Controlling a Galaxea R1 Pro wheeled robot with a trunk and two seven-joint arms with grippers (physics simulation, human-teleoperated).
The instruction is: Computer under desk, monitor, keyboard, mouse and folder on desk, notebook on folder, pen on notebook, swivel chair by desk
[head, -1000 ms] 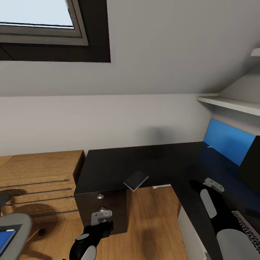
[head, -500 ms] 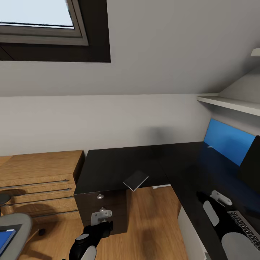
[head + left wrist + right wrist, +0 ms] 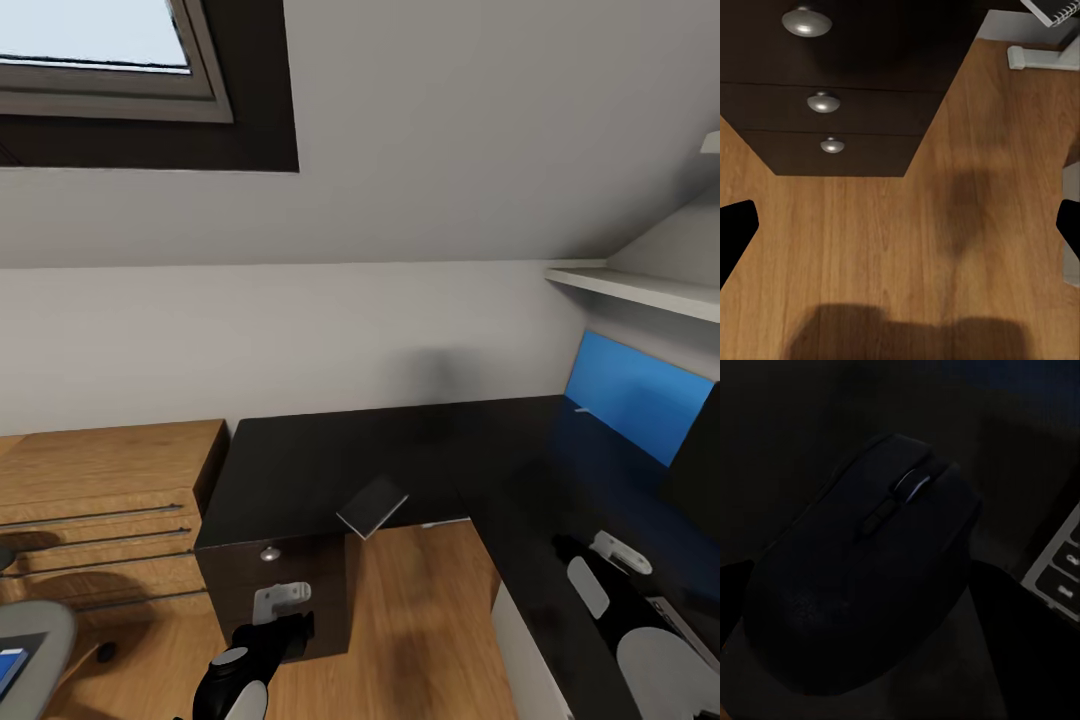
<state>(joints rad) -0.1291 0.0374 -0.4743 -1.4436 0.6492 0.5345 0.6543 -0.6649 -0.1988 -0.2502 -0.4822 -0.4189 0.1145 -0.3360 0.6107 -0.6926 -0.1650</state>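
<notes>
- The mouse (image 3: 862,577) is black and rounded, with a scroll wheel catching a faint bluish-grey glint; in the right wrist view it is held between the right gripper's fingers above the dark desk top, close before the camera.
- The keyboard (image 3: 1061,566) lies just beside the mouse, pale key rows showing at its corner.
- The right gripper (image 3: 612,550) hovers over the desk (image 3: 330,465) near the keyboard (image 3: 685,625); dark finger shapes flank the mouse and hold it.
- The desk is glossy black and L-shaped, with a drawer pedestal bearing round silver knobs (image 3: 823,102).
- The notebook (image 3: 372,505) is thin and grey, lying askew on the desk with one corner over the front edge; its spiral binding (image 3: 1054,9) shows in the left wrist view.
- The monitor (image 3: 700,450) stands dark at the desk's right end, before a blue wall panel (image 3: 630,395).
- The left gripper (image 3: 280,600) hangs in front of the pedestal above the wood floor (image 3: 900,225), fingers (image 3: 735,232) spread wide apart with nothing between.
- A wooden dresser (image 3: 100,510) stands just left of the desk.
- The chair (image 3: 30,650) shows its grey seat at lower left, the blue folder (image 3: 8,668) on it.
</notes>
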